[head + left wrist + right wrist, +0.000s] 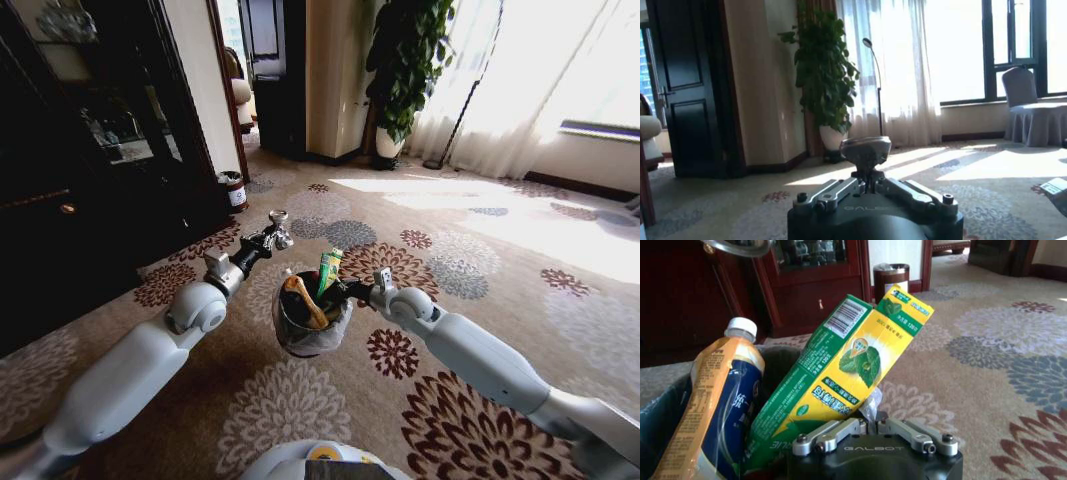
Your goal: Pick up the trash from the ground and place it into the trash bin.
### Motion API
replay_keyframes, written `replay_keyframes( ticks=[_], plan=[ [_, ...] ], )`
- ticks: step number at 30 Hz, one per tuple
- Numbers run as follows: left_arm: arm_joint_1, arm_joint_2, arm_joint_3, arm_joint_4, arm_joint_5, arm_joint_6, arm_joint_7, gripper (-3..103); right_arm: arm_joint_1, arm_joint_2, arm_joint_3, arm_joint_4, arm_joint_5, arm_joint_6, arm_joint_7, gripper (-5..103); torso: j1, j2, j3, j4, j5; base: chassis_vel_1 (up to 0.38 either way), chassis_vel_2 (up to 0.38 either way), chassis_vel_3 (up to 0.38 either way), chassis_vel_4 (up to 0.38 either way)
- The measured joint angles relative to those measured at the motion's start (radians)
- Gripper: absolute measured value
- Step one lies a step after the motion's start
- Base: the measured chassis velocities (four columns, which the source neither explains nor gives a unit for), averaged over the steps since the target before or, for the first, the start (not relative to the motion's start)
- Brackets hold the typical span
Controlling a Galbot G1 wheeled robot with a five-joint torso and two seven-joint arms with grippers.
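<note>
Sunlight is pouring through sheer white curtains [500,70] onto a floral patterned carpet [470,250]. A leafy potted plant [405,70] is standing beside a dark door [270,60]; a dark wooden cabinet [90,150] is lining the left.

Trash bin [310,335] on patterned carpet [480,250]

Head camera looks down over both arms; wrist cameras face outward, sharing the carpet [480,250]

The green and yellow box [840,385] stands behind the right gripper's [870,417] fingers, and the bottle [710,405] gets cut off at the picture's edge.
</note>
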State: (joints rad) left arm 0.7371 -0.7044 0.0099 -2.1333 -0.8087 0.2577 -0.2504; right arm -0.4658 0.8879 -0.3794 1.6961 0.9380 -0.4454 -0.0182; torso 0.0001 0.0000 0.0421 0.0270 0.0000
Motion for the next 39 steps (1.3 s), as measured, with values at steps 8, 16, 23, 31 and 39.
replay_keyframes(
  ticks=[8, 16, 23, 31, 39],
  plan=[
    [-0.040, -0.096, 0.200, -0.024, -0.054, 0.061, -0.107, 2, 0.031, 0.004, -0.021, 0.010, 0.012, -0.011, 0.000, 3, 0.000, 0.000, 0.000, -0.0006, -0.0002, 0.000, 0.000, 0.000, 0.000],
    [0.007, -0.101, 0.238, -0.022, -0.053, 0.073, -0.157, 2, 0.037, -0.020, -0.007, 0.017, 0.025, -0.018, 0.001, 3, 0.000, 0.000, 0.000, -0.0002, 0.0000, 0.000, 0.000, 0.000, 0.000],
    [0.001, -0.108, 0.234, -0.004, -0.014, 0.052, -0.139, 10, 0.041, -0.017, -0.013, 0.023, 0.037, -0.022, 0.001, 3, 0.000, 0.000, 0.000, -0.0002, 0.0000, 0.000, 0.000, 0.000, 0.000],
    [0.033, -0.085, 0.219, -0.076, 0.092, 0.023, -0.138, 42, 0.049, -0.017, -0.017, 0.016, 0.047, -0.026, 0.000, 3, 0.000, 0.000, 0.000, -0.0002, -0.0001, 0.000, 0.000, 0.000, 0.000],
    [0.070, -0.075, 0.191, -0.103, 0.126, 0.011, -0.139, 70, 0.053, -0.011, -0.033, 0.015, 0.054, -0.029, 0.000, 3, 0.000, 0.000, 0.000, -0.0002, 0.0000, 0.000, 0.000, 0.000, 0.000]
  ],
)
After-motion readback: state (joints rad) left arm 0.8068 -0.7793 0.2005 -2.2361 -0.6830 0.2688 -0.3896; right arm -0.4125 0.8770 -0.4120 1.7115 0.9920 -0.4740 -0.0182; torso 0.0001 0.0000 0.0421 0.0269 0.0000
